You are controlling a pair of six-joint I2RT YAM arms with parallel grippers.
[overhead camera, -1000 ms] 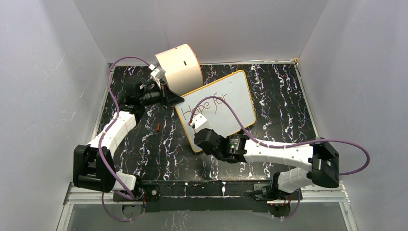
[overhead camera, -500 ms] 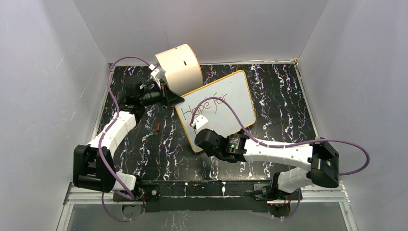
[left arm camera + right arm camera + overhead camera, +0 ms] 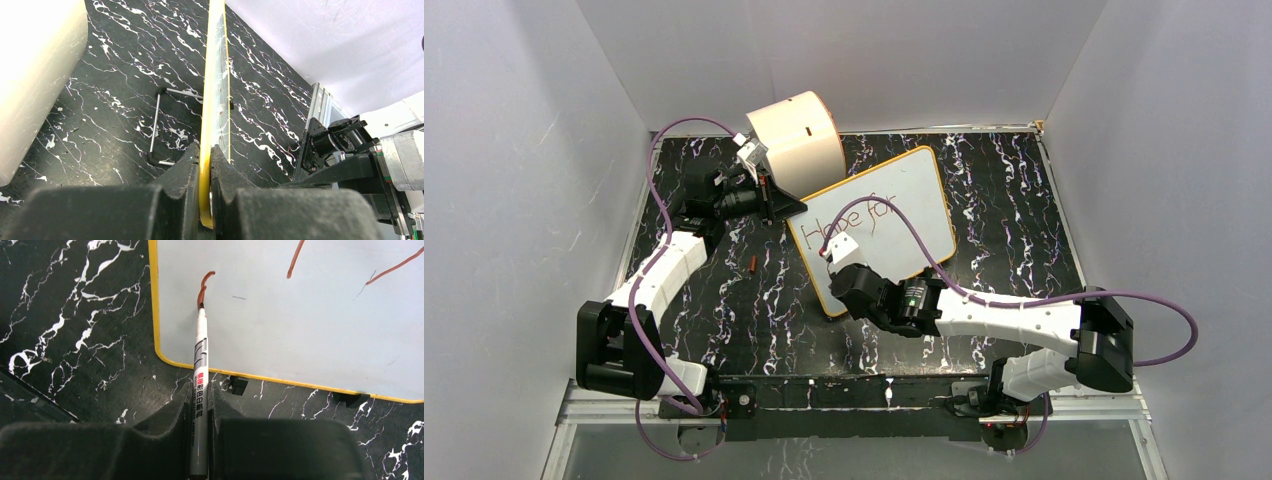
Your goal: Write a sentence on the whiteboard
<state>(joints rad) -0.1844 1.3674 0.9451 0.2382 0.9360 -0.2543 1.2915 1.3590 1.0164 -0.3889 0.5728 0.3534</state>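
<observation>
The whiteboard is white, yellow-rimmed; the sentence red-brown; the table black, white-veined.

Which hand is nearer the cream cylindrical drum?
Left. The left hand grips a corner of the white orange-rimmed whiteboard right beside the cream drum; the right hand holds a white marker at the board's near corner, farther off.

A cream drum sits just beyond the left gripper, close on its left side. A small red-brown cap lies on the black marbled table, nearer the bases than that gripper.
</observation>
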